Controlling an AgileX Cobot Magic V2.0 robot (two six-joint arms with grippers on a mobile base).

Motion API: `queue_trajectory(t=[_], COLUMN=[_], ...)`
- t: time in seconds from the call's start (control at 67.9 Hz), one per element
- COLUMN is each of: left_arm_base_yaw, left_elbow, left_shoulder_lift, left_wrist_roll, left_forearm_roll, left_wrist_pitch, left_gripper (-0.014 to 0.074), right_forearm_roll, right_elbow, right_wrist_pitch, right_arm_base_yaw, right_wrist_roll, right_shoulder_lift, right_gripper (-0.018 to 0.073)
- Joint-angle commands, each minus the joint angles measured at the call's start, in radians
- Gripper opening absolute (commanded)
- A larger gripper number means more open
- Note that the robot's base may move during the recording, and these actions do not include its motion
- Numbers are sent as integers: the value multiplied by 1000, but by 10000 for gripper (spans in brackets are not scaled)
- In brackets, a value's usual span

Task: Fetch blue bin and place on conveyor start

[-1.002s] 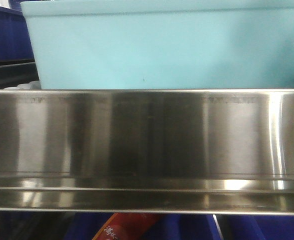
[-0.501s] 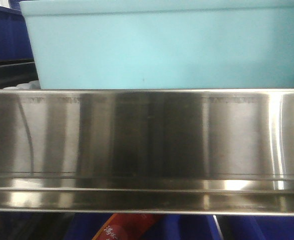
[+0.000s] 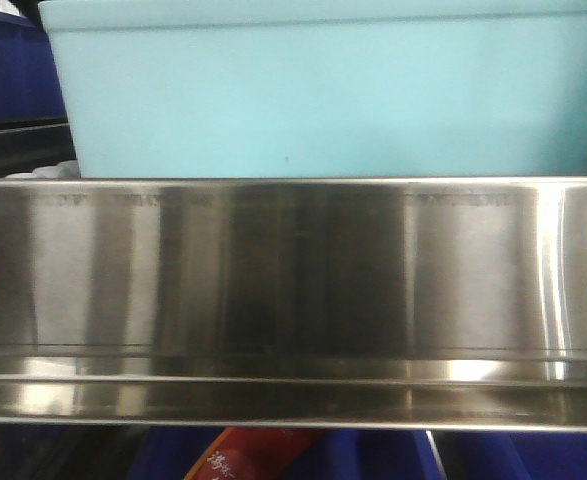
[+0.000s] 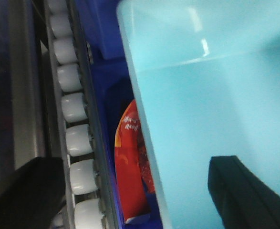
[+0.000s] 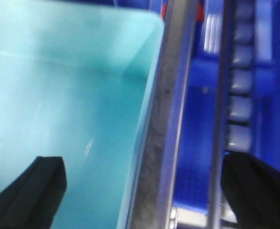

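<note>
The blue bin point(image 3: 323, 90), a pale turquoise tub, stands just behind a steel rail and fills the top of the front view. In the left wrist view the blue bin point(image 4: 216, 95) fills the right side. My left gripper point(image 4: 137, 200) is open, one finger point(image 4: 244, 191) over the bin's inside and the other outside its rim. In the right wrist view the blue bin point(image 5: 58, 95) fills the left side. My right gripper point(image 5: 144, 195) is open and straddles its rim, one finger point(image 5: 35, 186) over the bin's inside. The conveyor start is out of view.
A shiny stainless-steel rail point(image 3: 293, 270) crosses the front view below the bin. White rollers point(image 4: 75, 107) run along it, also in the right wrist view point(image 5: 240, 95). A red packet point(image 4: 130, 162) lies in a dark blue bin point(image 4: 99, 28) below. A grey metal bar point(image 5: 168, 119) runs beside the bin's rim.
The bin's upper left corner has shifted very slightly left. Reflections on the steel rail have changed a little. A dark shape has appeared behind the bin's upper left corner.
</note>
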Motion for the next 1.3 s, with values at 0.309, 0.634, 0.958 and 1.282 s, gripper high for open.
queue_trajectory(t=[0.309, 0.634, 0.958, 1.282], left_arm_base_yaw=[4, 4, -14, -27], left_elbow=[-12, -26, -50, -50], left_shoulder_lift=[86, 79, -122, -265], left_wrist_roll=[-8, -8, -8, -8], left_forearm_roll=[-58, -51, -49, -47], left_wrist_pitch=[18, 42, 59, 100], left_gripper=[226, -111, -111, -111], right_forearm_roll=[15, 13, 13, 33], right_elbow=[-12, -15, -15, -42], right_wrist_pitch=[-12, 12, 3, -20], right_arm_base_yaw=[2, 2, 2, 2], right_wrist_roll=[2, 2, 2, 2], right_shoulder_lift=[122, 119, -99, -242], right_gripper=[170, -153, -153, -153])
